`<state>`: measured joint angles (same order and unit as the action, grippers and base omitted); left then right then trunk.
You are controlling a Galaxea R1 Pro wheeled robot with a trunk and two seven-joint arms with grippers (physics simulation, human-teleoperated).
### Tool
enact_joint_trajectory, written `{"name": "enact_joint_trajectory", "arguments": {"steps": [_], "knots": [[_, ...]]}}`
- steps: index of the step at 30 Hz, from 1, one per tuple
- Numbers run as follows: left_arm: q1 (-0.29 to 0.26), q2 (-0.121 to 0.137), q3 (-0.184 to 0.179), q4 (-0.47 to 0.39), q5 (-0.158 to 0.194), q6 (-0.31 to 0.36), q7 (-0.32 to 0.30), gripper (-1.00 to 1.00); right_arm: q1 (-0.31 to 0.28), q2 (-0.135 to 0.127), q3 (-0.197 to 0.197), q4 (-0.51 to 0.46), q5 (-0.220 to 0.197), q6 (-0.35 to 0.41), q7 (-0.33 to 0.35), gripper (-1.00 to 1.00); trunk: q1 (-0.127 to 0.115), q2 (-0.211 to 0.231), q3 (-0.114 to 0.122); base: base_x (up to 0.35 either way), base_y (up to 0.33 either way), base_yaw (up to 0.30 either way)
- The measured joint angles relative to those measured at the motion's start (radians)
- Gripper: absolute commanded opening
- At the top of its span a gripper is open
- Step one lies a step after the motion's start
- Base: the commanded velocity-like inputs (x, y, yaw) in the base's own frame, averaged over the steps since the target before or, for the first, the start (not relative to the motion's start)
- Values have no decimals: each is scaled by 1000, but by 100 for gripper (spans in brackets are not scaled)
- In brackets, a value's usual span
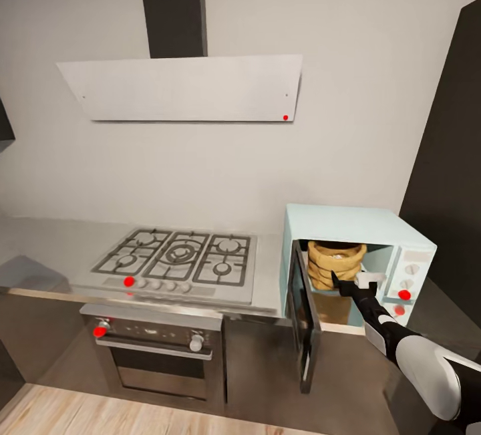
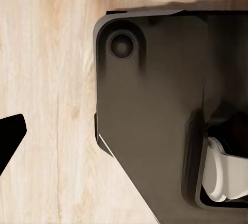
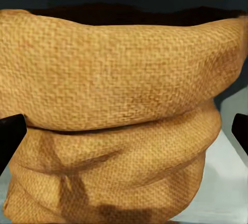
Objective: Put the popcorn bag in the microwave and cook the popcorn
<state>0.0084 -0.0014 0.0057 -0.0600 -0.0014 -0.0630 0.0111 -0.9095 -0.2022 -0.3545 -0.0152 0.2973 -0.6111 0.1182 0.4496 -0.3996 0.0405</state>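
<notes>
Grey steel countertop [image 1: 40, 248] runs along a pale wall, with a gas hob [image 1: 177, 256] set into it, a black oven [image 1: 157, 355] below, and a slanted white hood [image 1: 184, 87] overhead. At the counter's far end sits the microwave [image 1: 374, 224], mint-blue, its dark glass door [image 1: 304, 318] swung wide toward me.

Much is hard to read. My right arm crosses in front of the microwave's opening and covers the lower part of the cavity, and the arm itself is cut off by the head view's corner. The knobs on the microwave's side panel are small and partly behind red markers. From my left wrist I see wood-plank floor [image 2: 46, 105] and a dark slab of my own base [image 2: 150, 121]; of my left gripper only one dark fingertip [image 2: 10, 136] pokes in at the edge, so I cannot tell whether those jaws are apart or together.

The popcorn bag [image 1: 336, 262] stands inside the microwave, upright on its floor. Up close it is coarse mustard-yellow weave [image 3: 119, 79], a fat rolled rim bulging over a creased, wrinkled body, its mouth a dark shadow. I cannot make out any kernels from here.

My right gripper [image 1: 357, 281] sits at the cavity mouth just in front of the bag, and its two dark fingertips [image 3: 11, 133] stand wide apart on either side of the sack, not closed on it.
</notes>
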Motion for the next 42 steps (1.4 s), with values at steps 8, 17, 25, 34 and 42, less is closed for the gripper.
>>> {"name": "enact_joint_trajectory", "arguments": {"steps": [8,17,25,34,42], "knots": [[0,0,1,0,0,-1,0,100,0,0,0,0,0,0,0,100,0,0,0,131,-2,0],[0,0,0,0,0,0,0,100,0,0,0,0,0,0,0,100,0,0,0,160,0,0],[0,1,1,0,0,-1,0,100,0,0,0,0,0,0,0,100,0,0,0,108,0,0],[0,-1,2,0,0,-2,0,100,0,0,-1,0,0,1,0,100,1,0,0,-107,0,0],[0,-2,3,0,0,-2,0,100,0,0,-1,0,-1,2,0,100,1,0,0,-333,0,0]]}}
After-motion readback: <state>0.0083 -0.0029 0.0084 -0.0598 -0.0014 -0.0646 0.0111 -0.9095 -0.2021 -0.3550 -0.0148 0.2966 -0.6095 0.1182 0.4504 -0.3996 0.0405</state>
